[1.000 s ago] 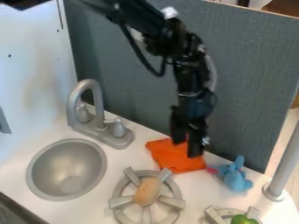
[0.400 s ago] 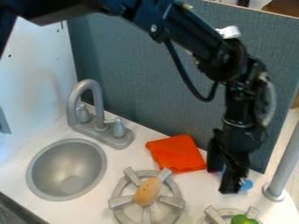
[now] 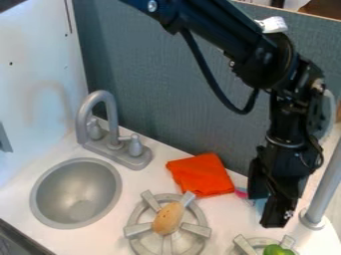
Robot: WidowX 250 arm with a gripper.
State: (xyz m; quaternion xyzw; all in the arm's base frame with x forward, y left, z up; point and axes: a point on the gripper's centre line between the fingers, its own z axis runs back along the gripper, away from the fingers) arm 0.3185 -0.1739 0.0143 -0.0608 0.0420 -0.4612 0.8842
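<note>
while your gripper [image 3: 265, 212] hangs open, contact unclear, at the blue toy [image 3: 260, 204] beside the orange cloth [image 3: 202, 175], centre it over the soft body and squeeze gently.

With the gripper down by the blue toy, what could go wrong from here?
The gripper covers most of the blue toy, so a grasp could catch only an edge and slip. The toy's pink part lies right by the orange cloth, which might get dragged along. The grey post stands close on the other side; a sideways swing could perhaps knock it.
</note>
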